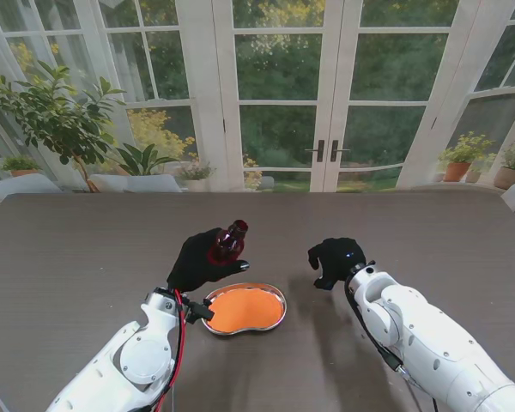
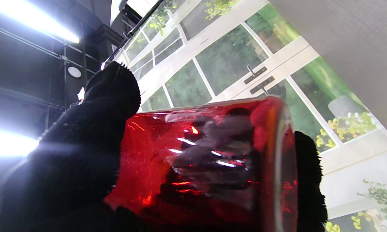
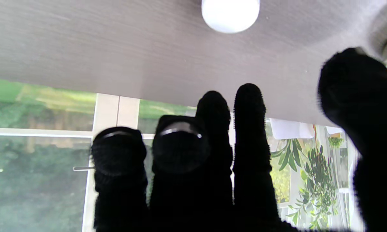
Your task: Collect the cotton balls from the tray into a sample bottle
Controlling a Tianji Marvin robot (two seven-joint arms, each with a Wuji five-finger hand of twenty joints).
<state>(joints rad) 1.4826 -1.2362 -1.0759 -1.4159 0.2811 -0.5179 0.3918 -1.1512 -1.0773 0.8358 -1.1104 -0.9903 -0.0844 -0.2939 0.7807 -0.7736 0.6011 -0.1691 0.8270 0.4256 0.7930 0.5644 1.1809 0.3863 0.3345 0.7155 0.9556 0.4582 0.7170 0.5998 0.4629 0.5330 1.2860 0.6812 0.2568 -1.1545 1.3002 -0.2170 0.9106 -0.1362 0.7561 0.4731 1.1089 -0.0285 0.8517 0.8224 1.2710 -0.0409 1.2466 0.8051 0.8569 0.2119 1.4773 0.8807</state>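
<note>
My left robot hand [image 1: 204, 257] is clamped on the bottle [image 1: 229, 241], held raised and tilted, neck toward 1 o'clock, at about 11 o'clock from the tray [image 1: 275, 294]. My right robot hand [image 1: 335, 259] holds nothing that I can see; its fingers [image 3: 249, 106] stand apart and part-curled over the surface [image 1: 77, 249], at roughly 2 o'clock from the tray and clear of it. One white ball [image 3: 230, 13] lies on the bare surface beyond those fingertips, visible only in the right wrist view; it cannot be made out from the stand. No balls are discernible in the tray; whether any remain there I cannot tell. Judgement on the step in hand: the ball should be pinched lightly between thumb and forefinger, since cotton compresses and may roll or cling to glove fabric; the bottle mouth should be brought upright and steady before release, as the neck is narrow. Materials: the bottle is translucent red, glossy and hard, cylindrical with a short neck, showing dark shapes through its wall that I cannot identify. The tray is kidney-shaped polished metal with an orange lining. The ball is round, matte and soft-looking. The surface is dark grey with fine wood grain. Both gloves are black knit, fuzzy at the edges.
</note>
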